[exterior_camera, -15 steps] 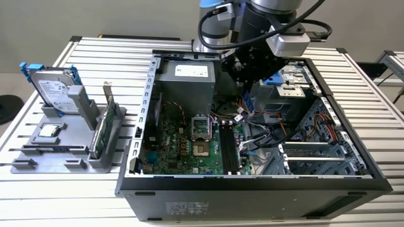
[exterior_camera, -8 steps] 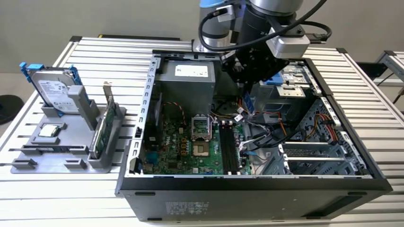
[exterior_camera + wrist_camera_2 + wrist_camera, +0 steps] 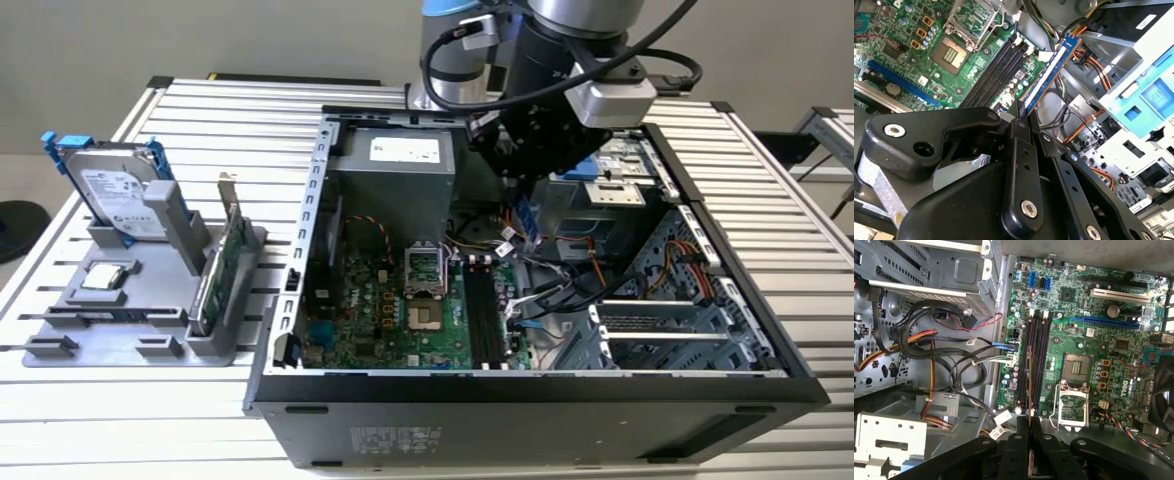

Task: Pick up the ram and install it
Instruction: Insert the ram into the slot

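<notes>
One ram [image 3: 1050, 74] stick is clamped edge-on in your fingers [image 3: 1026, 131] above the motherboard slots [image 3: 1033, 360]; thin, stiff, fragile, so grip its flat faces, I'd judge.

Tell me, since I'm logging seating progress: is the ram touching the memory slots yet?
Apart. In the second wrist view the ram, clamped in the gripper, hangs above the black memory slots, with motherboard and cables visible beyond its lower edge.

Slatted table [image 3: 174, 110] bearing computer case [image 3: 534, 390], grey rack [image 3: 134, 320]
</notes>
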{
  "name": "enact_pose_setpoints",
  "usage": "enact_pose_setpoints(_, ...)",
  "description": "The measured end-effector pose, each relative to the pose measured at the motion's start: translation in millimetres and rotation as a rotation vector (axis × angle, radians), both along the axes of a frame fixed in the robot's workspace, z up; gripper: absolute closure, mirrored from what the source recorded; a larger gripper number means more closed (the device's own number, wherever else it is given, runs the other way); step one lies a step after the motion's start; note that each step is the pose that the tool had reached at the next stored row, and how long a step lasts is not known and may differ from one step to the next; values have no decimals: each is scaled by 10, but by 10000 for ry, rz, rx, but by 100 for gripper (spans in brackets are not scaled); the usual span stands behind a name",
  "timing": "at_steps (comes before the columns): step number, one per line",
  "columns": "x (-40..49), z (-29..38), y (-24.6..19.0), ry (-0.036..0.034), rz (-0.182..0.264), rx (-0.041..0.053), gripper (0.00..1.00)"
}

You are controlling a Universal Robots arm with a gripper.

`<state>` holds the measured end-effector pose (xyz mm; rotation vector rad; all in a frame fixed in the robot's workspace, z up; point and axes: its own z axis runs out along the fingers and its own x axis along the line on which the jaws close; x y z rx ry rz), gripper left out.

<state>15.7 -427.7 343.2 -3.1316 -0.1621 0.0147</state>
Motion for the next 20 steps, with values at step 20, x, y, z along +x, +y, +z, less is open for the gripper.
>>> enact_pose_setpoints(20,16,-76,0,0,0,-20,100)
